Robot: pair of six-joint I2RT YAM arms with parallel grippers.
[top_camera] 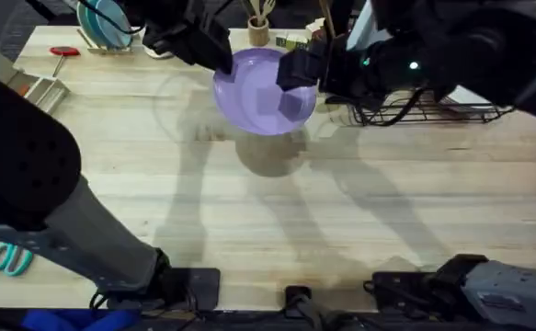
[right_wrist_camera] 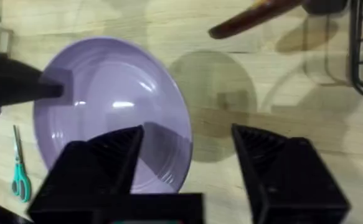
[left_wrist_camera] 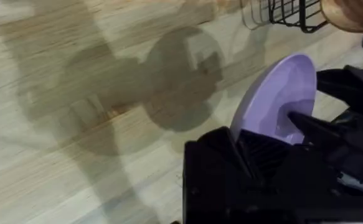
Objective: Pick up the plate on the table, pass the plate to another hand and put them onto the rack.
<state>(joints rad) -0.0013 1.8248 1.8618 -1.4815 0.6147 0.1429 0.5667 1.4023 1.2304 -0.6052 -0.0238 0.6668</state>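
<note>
1. You are at the handover. The lilac plate (top_camera: 264,90) hangs in the air above the table (top_camera: 268,211), over its own round shadow, between both arms and just left of the black wire rack (top_camera: 428,108).
2. The left gripper (top_camera: 220,57) pinches the plate's far-left rim; in the right wrist view its fingertips (right_wrist_camera: 55,91) are clamped on that edge.
3. The right gripper (right_wrist_camera: 187,152) stands spread. One finger lies across the plate's face and the other sits off its rim, so the plate's edge is between the jaws but not yet squeezed.
4. Slide the right gripper further onto the rim before closing, so the pads take the raised lip and not just its very edge.
5. Close the right fully, and only then open the left. A smooth plate will likely slip if both grips are loose at once.
6. Keep the plate tilted as it is; that edge-on pose looks suited to dropping into one of the rack's upright slots.
7. Mind the wooden utensil holder (top_camera: 260,31) behind the plate when you swing right.
</note>
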